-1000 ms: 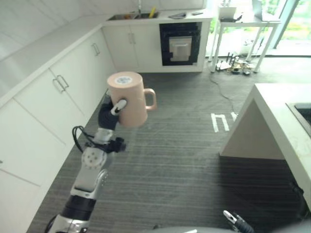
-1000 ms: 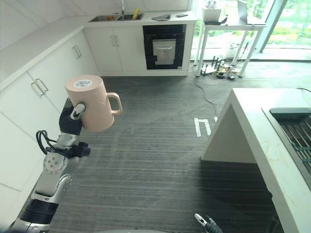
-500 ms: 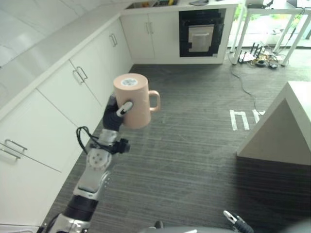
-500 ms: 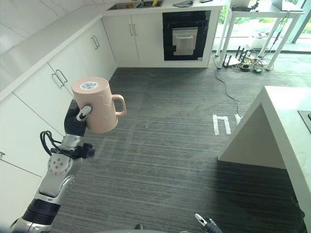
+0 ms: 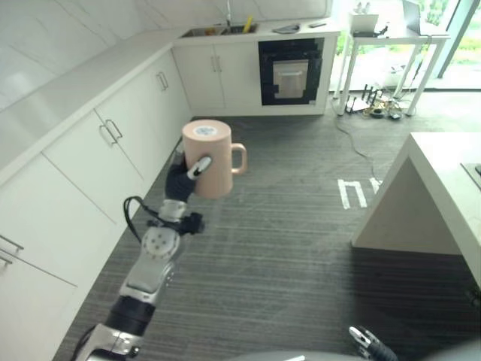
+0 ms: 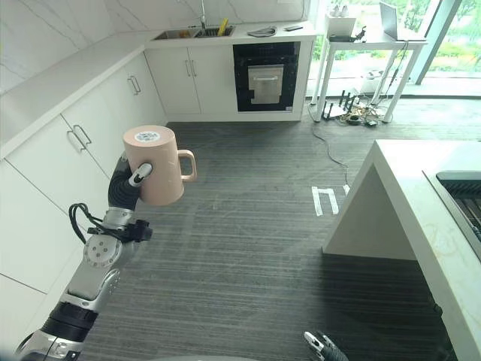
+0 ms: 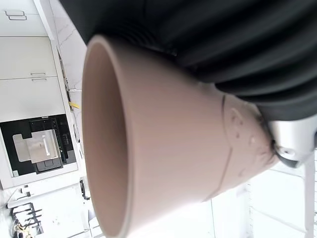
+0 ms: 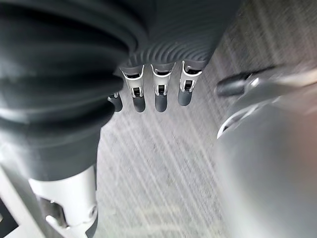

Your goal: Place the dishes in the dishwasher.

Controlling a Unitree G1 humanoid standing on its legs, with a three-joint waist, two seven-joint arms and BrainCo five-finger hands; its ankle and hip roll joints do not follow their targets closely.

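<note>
The left hand [image 6: 126, 184] has its fingers curled round a pale pink ceramic mug [image 6: 155, 165], held upside down above the dark striped floor [image 6: 248, 226] with a round white sticker [image 6: 147, 137], print unreadable, on its base, so loading looks barely begun, while the right hand [image 8: 148, 94] hangs relaxed.

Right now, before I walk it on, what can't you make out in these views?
- Left hand: fingers hidden behind the pink mug, eye views; thumb alone shows.
- Mug's inside: seen only near the rim, left wrist view.
- Right hand: cut off by bottom edge.
- Items at the far sink: too small.
</note>
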